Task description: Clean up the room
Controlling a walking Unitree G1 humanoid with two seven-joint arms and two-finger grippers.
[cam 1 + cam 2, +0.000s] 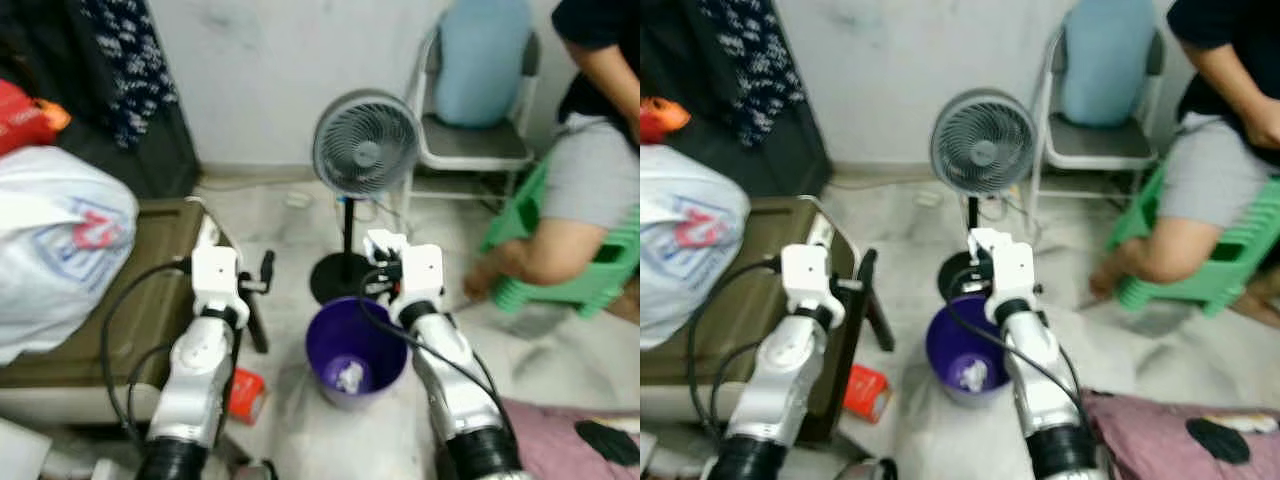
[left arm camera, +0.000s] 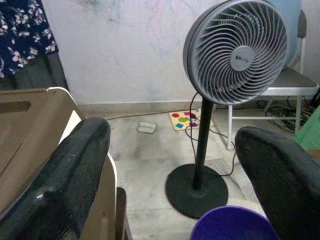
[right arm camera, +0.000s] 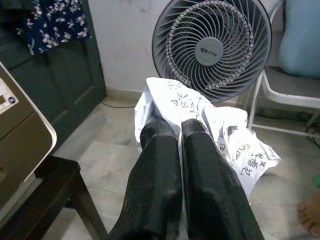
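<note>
A crumpled paper sheet (image 3: 200, 120), light, soft and tear-prone, is clamped in the right pincer (image 3: 172, 131) at frame centre, above the purple bin (image 1: 357, 362). It is best gripped by its bunched middle. The left pincer (image 2: 170, 175) is held apart, empty.

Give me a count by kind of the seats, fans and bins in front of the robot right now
Chairs: 1, the white metal chair
Stools: several, the stacked green plastic stools
Fans: 1, the grey standing fan
Bins: 1, the purple bin
Total: more than 4
</note>
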